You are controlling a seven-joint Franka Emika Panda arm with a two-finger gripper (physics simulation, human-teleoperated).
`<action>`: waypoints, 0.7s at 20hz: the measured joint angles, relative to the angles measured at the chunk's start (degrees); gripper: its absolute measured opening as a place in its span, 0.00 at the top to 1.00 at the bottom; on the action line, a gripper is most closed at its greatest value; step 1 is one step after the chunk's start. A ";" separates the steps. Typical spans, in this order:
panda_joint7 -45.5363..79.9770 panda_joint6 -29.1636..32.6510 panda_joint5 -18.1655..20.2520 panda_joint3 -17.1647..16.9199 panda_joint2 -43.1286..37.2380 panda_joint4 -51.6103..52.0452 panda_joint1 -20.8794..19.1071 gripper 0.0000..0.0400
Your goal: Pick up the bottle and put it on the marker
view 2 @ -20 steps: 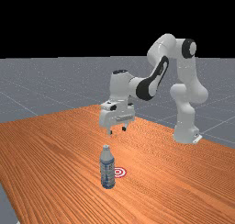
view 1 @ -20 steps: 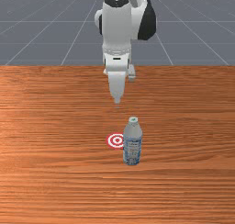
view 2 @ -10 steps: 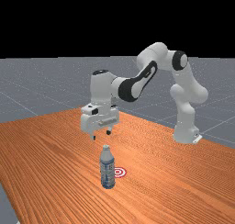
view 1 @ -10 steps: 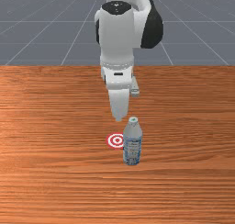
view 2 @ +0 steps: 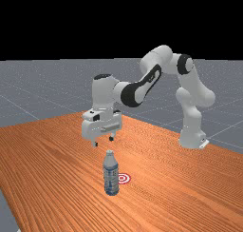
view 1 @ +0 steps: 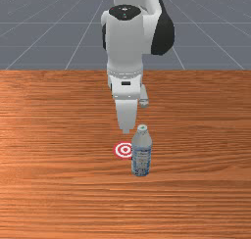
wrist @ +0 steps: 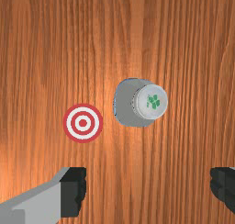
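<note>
My gripper (view 1: 126,131) hangs in the front view behind the bottle (view 1: 141,154) and slightly to its left, higher than the cap. In the far view the gripper (view 2: 103,141) is above and a little left of the upright bottle (view 2: 111,175), its two fingertips apart. The wrist view has the gripper (wrist: 148,190) wide open with bare wood between its fingers; the bottle's white cap with a green print (wrist: 151,102) lies beyond them. The red-and-white ring marker (wrist: 83,123) is flat on the table beside the bottle, which partly covers it in the front view (view 1: 124,150).
The orange-brown wooden table (view 1: 59,184) extends around the bottle and marker. In the far view the arm's base (view 2: 192,137) stands at the table's right side, and a table edge (view 2: 10,205) runs along the lower left.
My open gripper has come forward toward the front camera and lower, leftward in the far view, with most of that travel in the first half second. Bottle and marker are where they were.
</note>
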 joint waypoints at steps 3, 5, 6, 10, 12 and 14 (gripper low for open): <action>0.40 0.88 0.08 -0.09 -0.24 -0.70 0.00 0.00; 0.09 0.88 -0.29 -0.20 -0.24 -0.70 0.02 0.00; 0.16 0.88 -0.44 -0.29 -0.24 -0.70 0.06 0.00; -4.91 0.86 -0.80 0.94 -0.21 -0.66 -0.44 0.00; -6.68 0.79 -1.34 1.75 -0.11 -0.50 0.21 0.00; -3.23 0.72 -1.31 1.63 0.01 -0.31 1.66 0.00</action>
